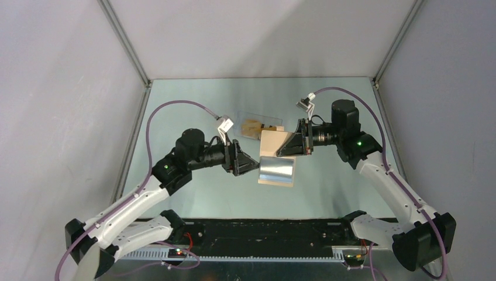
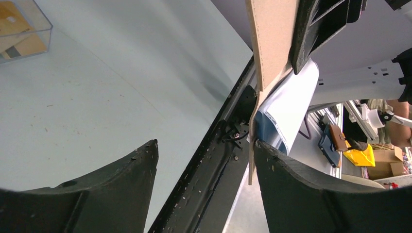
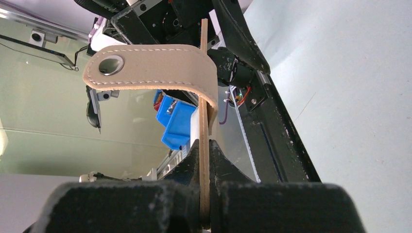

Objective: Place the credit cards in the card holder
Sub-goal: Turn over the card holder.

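The card holder (image 1: 274,144), tan with a pale blue inner panel (image 1: 277,170), hangs open above the table. My right gripper (image 1: 288,147) is shut on its tan flap; in the right wrist view the flap's thin edge (image 3: 204,111) is pinched between the jaws (image 3: 204,144), and its strap (image 3: 150,68) curls left. My left gripper (image 1: 255,164) is open at the holder's left edge. In the left wrist view its right finger (image 2: 282,170) touches the blue panel (image 2: 291,104), with the tan edge (image 2: 272,39) just inside it. The credit cards (image 1: 252,127), orange-yellow, lie in a clear tray.
The clear plastic tray (image 1: 245,117) sits just behind the holder, also seen at the top left of the left wrist view as the tray (image 2: 41,31). A black rail (image 1: 263,231) runs along the table's near edge between the arm bases. Grey walls close in the table's sides.
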### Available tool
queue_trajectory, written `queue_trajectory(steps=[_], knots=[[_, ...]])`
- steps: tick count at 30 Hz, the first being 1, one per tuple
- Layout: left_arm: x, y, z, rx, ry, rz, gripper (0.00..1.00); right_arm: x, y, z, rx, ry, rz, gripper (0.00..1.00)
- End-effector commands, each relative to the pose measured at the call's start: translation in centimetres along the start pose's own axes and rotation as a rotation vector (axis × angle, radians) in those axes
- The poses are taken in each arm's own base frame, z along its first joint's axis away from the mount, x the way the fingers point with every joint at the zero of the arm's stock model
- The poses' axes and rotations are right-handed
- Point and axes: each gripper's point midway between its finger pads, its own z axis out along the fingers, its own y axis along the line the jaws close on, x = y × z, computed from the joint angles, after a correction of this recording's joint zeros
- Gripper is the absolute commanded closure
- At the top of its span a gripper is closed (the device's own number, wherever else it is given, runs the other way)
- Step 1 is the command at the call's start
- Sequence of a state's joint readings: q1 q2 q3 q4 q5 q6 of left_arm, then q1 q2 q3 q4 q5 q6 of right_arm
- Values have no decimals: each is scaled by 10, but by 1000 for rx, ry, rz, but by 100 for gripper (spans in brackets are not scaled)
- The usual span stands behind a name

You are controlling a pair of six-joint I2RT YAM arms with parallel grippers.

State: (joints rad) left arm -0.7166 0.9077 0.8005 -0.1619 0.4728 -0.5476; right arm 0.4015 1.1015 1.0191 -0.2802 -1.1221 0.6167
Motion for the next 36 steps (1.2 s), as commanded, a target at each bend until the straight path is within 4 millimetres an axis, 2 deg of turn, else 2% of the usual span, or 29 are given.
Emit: queue_trajectory(steps=[1,6,15,24,32,36], knots=[[-21,-23,-3,79,-33,59,24,-2,3,-1,-8,-2,-23,100],[-21,-40,-8,152,-36,77,26,1,0,-1,3,5,-11,100],[-21,-50,-10,200,-35,83,27,4,3,2,-14,23,-16,100],[-18,-42,-2,172,-22,69,29,5,8,3,-29,30,-21,100],[-35,-50,6,220,-104,56,37,13,16,9,-66,65,-36,100],[-34,-58,13,265,-79,51,44,11,23,9,-86,60,-51,100]])
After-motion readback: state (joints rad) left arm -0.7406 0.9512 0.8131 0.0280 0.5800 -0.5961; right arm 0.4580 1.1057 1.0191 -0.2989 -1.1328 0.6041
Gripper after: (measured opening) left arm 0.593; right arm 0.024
